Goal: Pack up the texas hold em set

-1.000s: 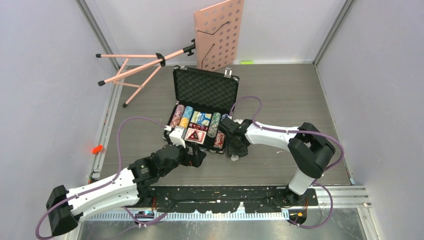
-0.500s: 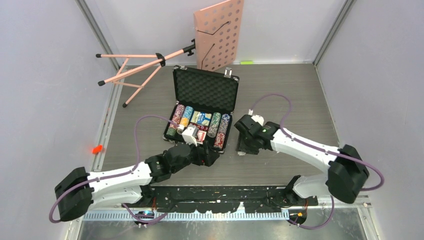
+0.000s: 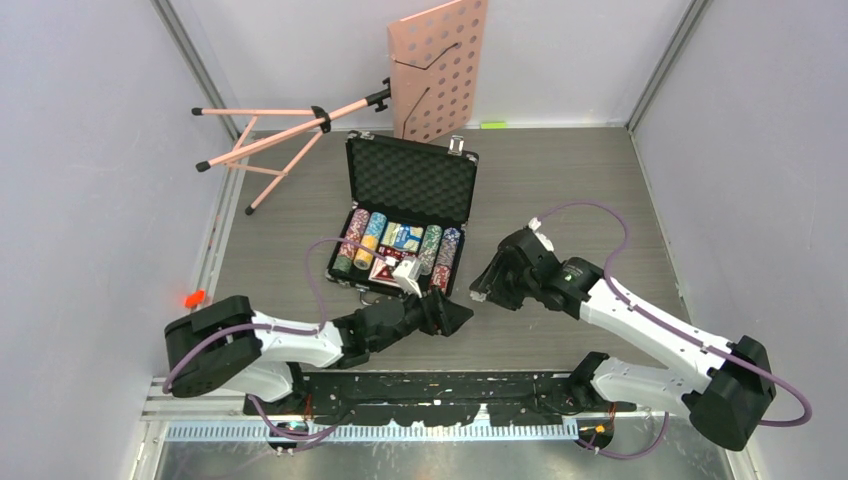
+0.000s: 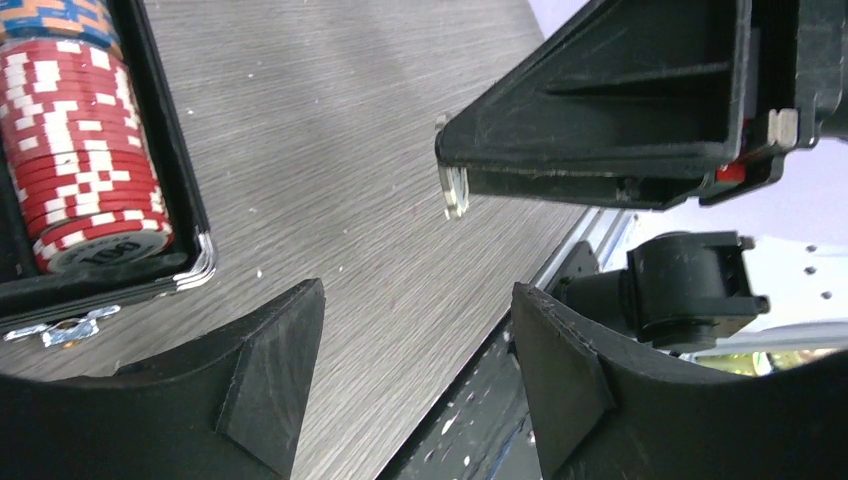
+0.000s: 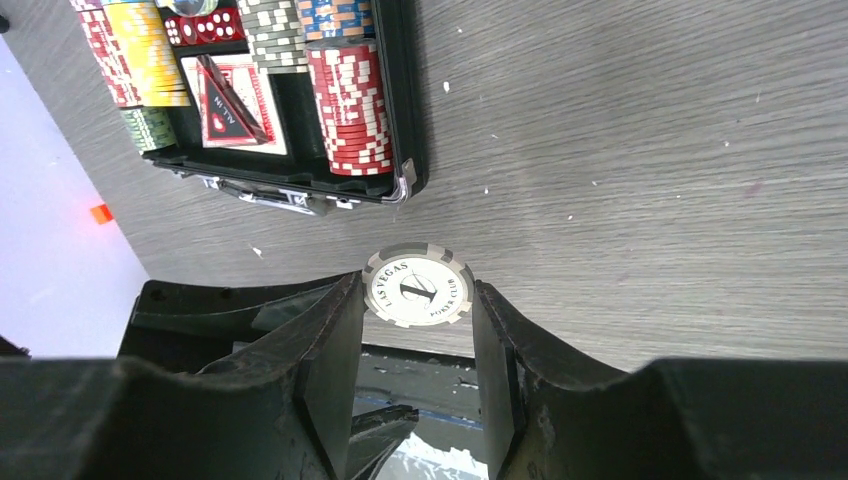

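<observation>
The case [image 3: 410, 180] is a black box with silver edging. Its raised lid is lined with dimpled foam, and it sits on a grey, wood-grained desk [image 3: 580, 200]. In its tray, striped chips lie on edge in rows, among them a red-and-white row [image 5: 348, 105], beside card decks [image 3: 403, 236] and glossy red dice [image 5: 205, 25].

Just off the case's near right corner, the left pincer [image 4: 417, 290] has its blunt black fingers apart with nothing between them. Right of the case, the right pincer [image 5: 418, 290] is clamped on the rim of a round grey-and-white chip [image 5: 418, 286], whose printed face is turned towards the wrist camera.

The case's long axis runs left to right, with the hinge on the far side. The chip rows run from near to far.
</observation>
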